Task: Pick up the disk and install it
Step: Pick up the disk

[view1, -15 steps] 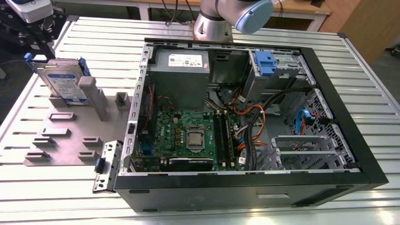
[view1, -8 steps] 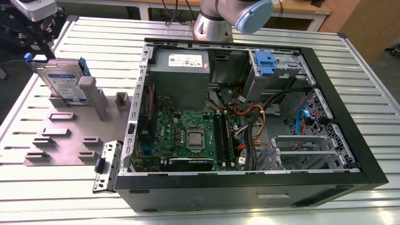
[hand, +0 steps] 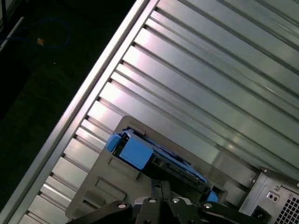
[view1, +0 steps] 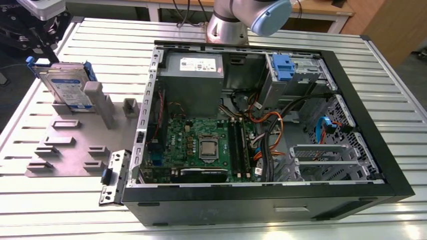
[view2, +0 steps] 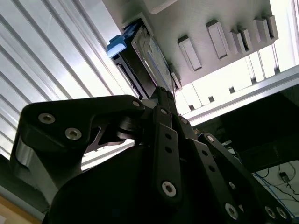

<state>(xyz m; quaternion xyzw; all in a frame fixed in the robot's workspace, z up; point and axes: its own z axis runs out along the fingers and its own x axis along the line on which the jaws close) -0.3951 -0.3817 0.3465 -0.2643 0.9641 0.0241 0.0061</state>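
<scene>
Pincer narrow, tips drawn almost together with nothing gripped between them, parked just short of the disk. The disk stands on edge, leaning, slotted into a grey fixture on the ribbed worktop, directly ahead of the pincer tips in both wrist views. Its upper end is exposed, and the blue rails run along its edges. The open computer case sits well apart from the pincer, on the far side of the fixture, with an empty blue bracket in its drive bay farther off again. Handling, as a judgement: a rigid metal body, dense for its size, so some weight. The flat faces are smooth and likely slippery, it is sensitive to knocks, and the plastic rails may flex. The best hold is probably across the two flat faces near the exposed upper end, squarely centred, so it doesn't swing or twist when lifted out of the slot.
</scene>
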